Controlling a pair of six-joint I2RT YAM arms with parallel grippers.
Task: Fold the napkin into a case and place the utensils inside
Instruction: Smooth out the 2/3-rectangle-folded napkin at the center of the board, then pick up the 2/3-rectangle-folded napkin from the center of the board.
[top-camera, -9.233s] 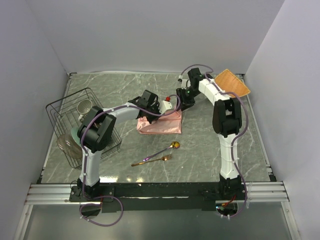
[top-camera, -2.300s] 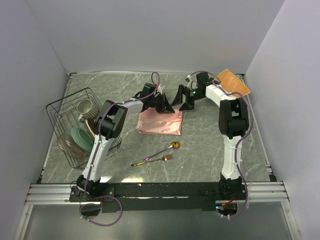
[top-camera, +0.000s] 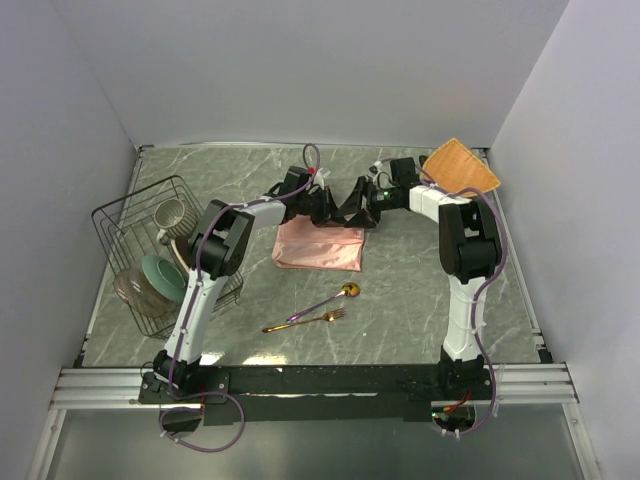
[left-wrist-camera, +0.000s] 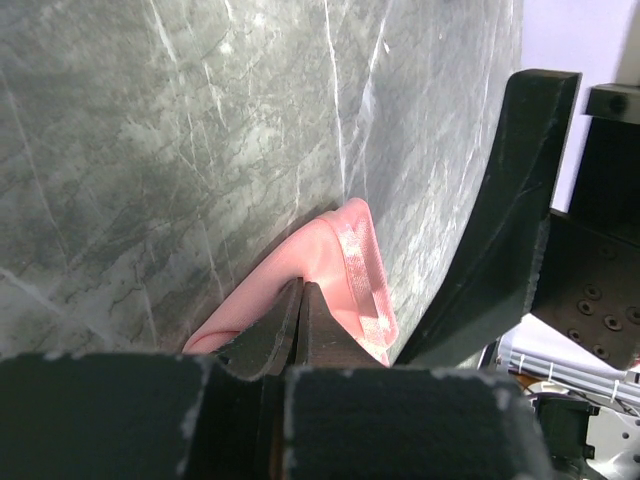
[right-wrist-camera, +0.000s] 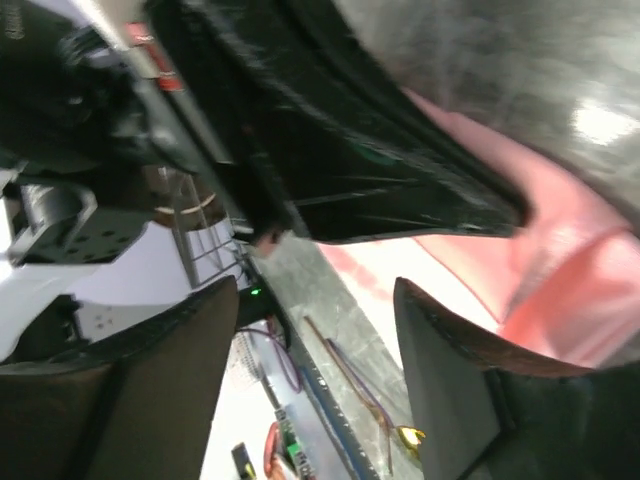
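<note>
Lying nearest, the utensils: the fork (top-camera: 318, 320) and spoon (top-camera: 330, 298) rest close together on the table (top-camera: 430, 300), near the napkin's front edge but not touching it. They are parked there, I judge, until a pocket exists.
Wire rack: the wire rack (top-camera: 130, 215) stands at the left with crockery inside, well apart from the work.
Napkin: the napkin (top-camera: 320, 245) lies mid-table as a flat pink rectangle, already layered. The left wrist view shows its hemmed far edge (left-wrist-camera: 350, 265) lifted and curling off the marble.
Left gripper: the left gripper (left-wrist-camera: 303, 292) has its jaws pinched together on that far edge, a thin fold of cloth between them, which is why the edge stands up.
Right gripper: the right gripper (right-wrist-camera: 320, 400) sits just beside the left one at the same edge. Its fingers are spread, with nothing seen between them, likely placed to take the neighbouring stretch of edge.
Step in hand: probably another fold toward the near side; the case is not yet formed.
Woven mat: the woven mat (top-camera: 462, 165) lies in the far right corner, unused.
</note>
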